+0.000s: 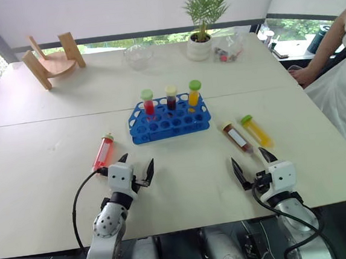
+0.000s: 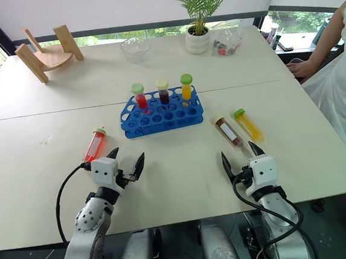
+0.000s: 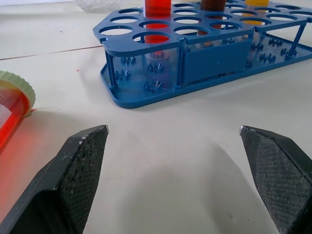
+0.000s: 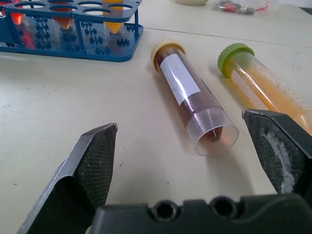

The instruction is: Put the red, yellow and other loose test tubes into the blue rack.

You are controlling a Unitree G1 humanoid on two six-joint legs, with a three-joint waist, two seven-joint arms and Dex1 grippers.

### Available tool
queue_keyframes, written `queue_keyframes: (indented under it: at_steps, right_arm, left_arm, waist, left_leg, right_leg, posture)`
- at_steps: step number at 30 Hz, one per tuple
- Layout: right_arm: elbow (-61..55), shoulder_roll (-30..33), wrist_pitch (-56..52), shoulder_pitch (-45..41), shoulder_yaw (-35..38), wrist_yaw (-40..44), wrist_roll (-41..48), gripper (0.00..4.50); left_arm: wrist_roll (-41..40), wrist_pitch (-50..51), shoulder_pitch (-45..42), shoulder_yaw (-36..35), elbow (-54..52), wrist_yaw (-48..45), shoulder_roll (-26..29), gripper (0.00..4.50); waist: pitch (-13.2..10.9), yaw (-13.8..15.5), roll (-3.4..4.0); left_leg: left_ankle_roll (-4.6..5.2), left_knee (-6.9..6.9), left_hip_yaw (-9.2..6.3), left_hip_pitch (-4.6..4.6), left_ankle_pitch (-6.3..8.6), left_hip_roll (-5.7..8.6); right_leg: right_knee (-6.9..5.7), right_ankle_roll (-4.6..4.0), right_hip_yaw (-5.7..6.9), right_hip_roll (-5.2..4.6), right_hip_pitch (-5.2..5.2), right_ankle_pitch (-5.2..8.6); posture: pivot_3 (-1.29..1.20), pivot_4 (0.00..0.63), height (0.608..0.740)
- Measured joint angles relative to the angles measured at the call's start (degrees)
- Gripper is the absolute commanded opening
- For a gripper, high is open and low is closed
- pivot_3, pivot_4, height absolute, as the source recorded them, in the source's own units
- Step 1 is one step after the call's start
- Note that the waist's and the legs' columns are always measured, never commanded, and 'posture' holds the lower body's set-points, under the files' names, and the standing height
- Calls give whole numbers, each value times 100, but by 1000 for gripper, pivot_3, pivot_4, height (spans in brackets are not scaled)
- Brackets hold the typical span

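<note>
Both grippers, left (image 1: 136,167) and right (image 1: 252,164), gape empty near the table's front edge, the smooth, light, roll-prone tubes (image 1: 237,137) lying beside the rack (image 1: 169,123) — pinch mid-barrel.

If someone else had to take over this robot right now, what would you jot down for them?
Left tool: open, empty, beside the loose red-liquid plastic tube lying on the white table.
Right tool: open, empty, just short of the brown-liquid tube with white label and the yellow-orange tube with green cap, both lying flat.
Bright blue plastic rack: three capped tubes stand in its back row.
Left: all three loose tubes still need racking.
</note>
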State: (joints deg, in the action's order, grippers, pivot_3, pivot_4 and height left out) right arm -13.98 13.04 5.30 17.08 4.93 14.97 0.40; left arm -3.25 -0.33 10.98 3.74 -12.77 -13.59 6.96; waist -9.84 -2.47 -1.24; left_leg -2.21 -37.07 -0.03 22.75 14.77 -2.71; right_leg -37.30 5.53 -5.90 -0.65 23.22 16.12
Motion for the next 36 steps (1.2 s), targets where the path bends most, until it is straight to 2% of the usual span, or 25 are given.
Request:
queue_keyframes:
  at_steps: [29, 33, 36]
  right_arm:
    - [-368, 153, -257, 93, 25, 82, 109, 4500]
    - [-902, 477, -738, 72, 118, 309, 346, 4500]
    - [-1471, 989, -1739, -275, 301, 567, 746, 4500]
  left_arm:
    - [-127, 267, 31, -4, -183, -109, 45, 4448]
    - [-316, 800, -34, -12, -738, -325, 353, 4448]
    - [-859, 1545, -277, -154, -1325, -768, 899, 4448]
  waist:
    - [0, 1, 0]
    - [-1, 0, 0]
    - [-2, -8, 1]
  left_leg:
    - [0, 0, 0, 2, 0, 0]
    - [0, 1, -1, 2, 0, 0]
    - [0, -1, 0, 1, 0, -1]
  right_leg:
    - [2, 0, 0, 0, 1, 0]
    - [1, 0, 0, 0, 2, 0]
    - [0, -2, 0, -1, 2, -1]
  posture:
    - [0, 150, 740]
    - [0, 150, 740]
    - [0, 150, 740]
